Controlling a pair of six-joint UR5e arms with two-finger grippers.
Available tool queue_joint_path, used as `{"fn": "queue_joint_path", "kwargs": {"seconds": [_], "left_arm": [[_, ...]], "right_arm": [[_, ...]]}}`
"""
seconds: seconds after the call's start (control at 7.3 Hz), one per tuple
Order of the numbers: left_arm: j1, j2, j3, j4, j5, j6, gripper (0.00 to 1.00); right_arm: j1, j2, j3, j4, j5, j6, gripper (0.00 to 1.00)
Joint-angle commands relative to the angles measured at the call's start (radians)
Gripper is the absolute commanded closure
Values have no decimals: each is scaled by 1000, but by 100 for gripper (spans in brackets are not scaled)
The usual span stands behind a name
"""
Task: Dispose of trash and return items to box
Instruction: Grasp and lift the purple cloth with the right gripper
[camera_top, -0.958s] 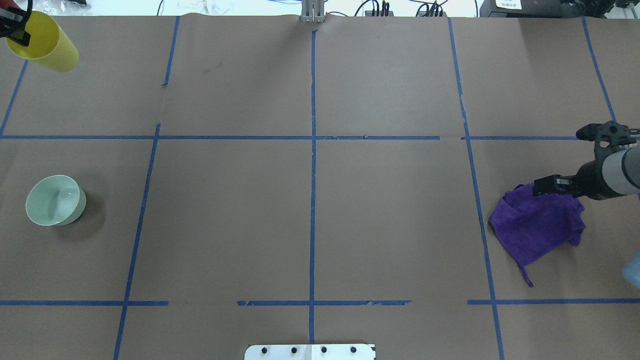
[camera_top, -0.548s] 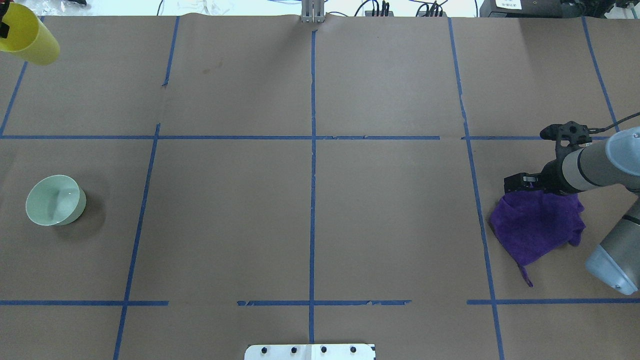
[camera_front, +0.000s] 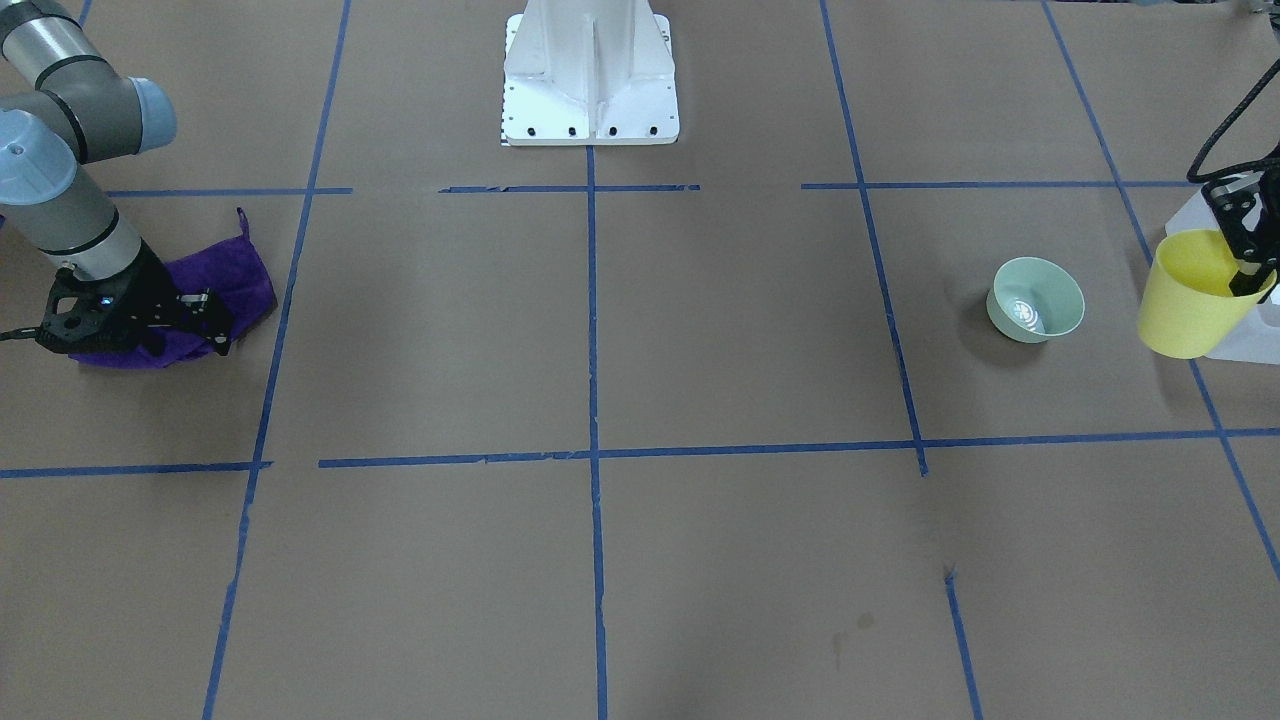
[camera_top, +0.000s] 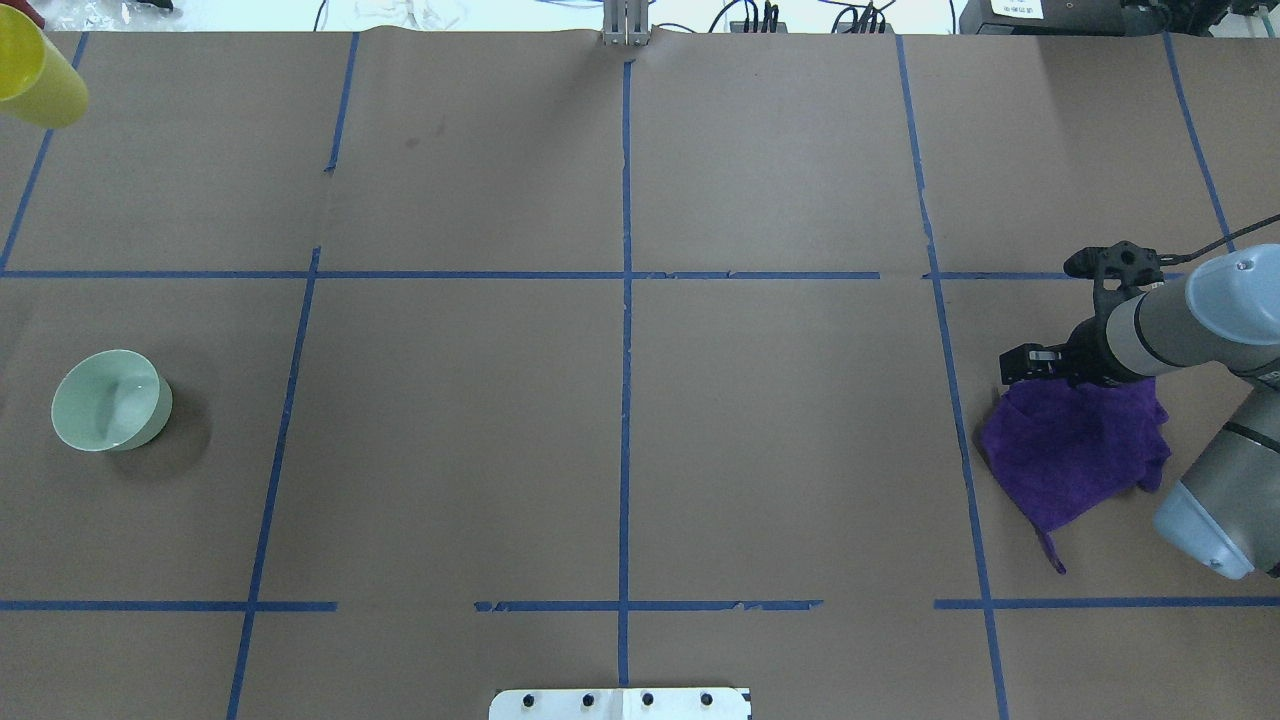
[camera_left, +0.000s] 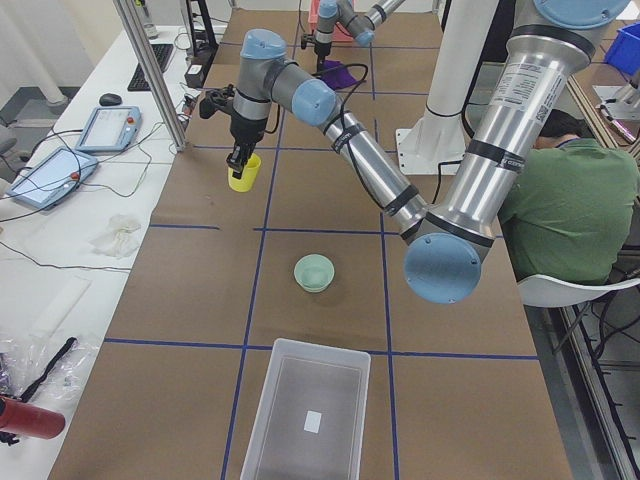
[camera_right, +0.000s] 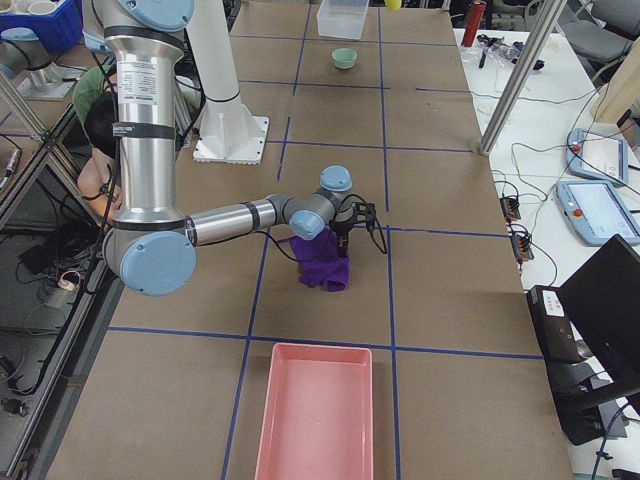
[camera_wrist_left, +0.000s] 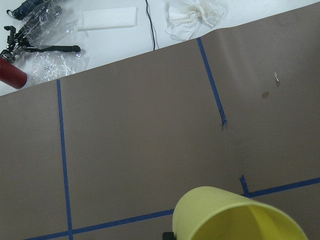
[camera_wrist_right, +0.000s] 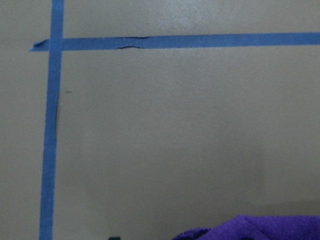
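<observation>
The left hand (camera_front: 1250, 278), pinched shut on the rim of the yellow cup (camera_front: 1188, 312), held it aloft, the box (camera_left: 300, 400) lying beyond it toward the counter's (camera_front: 700, 560) left end.

Bright even overhead light, soft shadows, right wrist view blurred

Cup (camera_front: 1195, 300): bright yellow, plain. Bowl (camera_front: 1036, 298): pale green, unpatterned. Box (camera_left: 305, 415): frosted translucent white, bearing a small white label (camera_left: 313, 421). Cloth (camera_top: 1075, 450): deep purple. Table (camera_top: 780, 430): brown paper, ruled into a grid by blue tape (camera_top: 625, 400). Tray (camera_right: 318, 420): pink. Right arm (camera_top: 1150, 335): silver-grey with pale blue joint caps. Right gripper (camera_top: 1008, 368): black.
</observation>
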Motion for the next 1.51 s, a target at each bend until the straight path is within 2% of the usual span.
{"fn": "queue_joint_path", "kwargs": {"seconds": [0.0, 0.27, 0.55, 0.82, 0.96, 1.1, 1.23, 1.37], "left_arm": [[-20, 4, 22, 0, -1, 47, 100], [-44, 4, 40, 0, -1, 73, 100], [-116, 4, 94, 0, -1, 175, 100], [-239, 3, 185, 0, -6, 316, 100], [-293, 9, 242, 2, -48, 402, 100], [-375, 68, 311, 0, -122, 527, 100], [-402, 143, 363, -6, -134, 611, 100], [-400, 233, 362, -7, -135, 624, 100]], "right_arm": [[7, -21, 23, -4, 12, -8, 100], [9, -42, 70, -51, 38, -8, 100], [21, -39, 203, -206, 33, -8, 100], [74, 8, 358, -469, 39, -10, 100], [105, 66, 414, -581, 40, -13, 100], [134, 94, 478, -673, 41, -14, 100], [194, 117, 536, -759, 70, -63, 100], [293, 154, 549, -830, 151, -144, 100]]}}
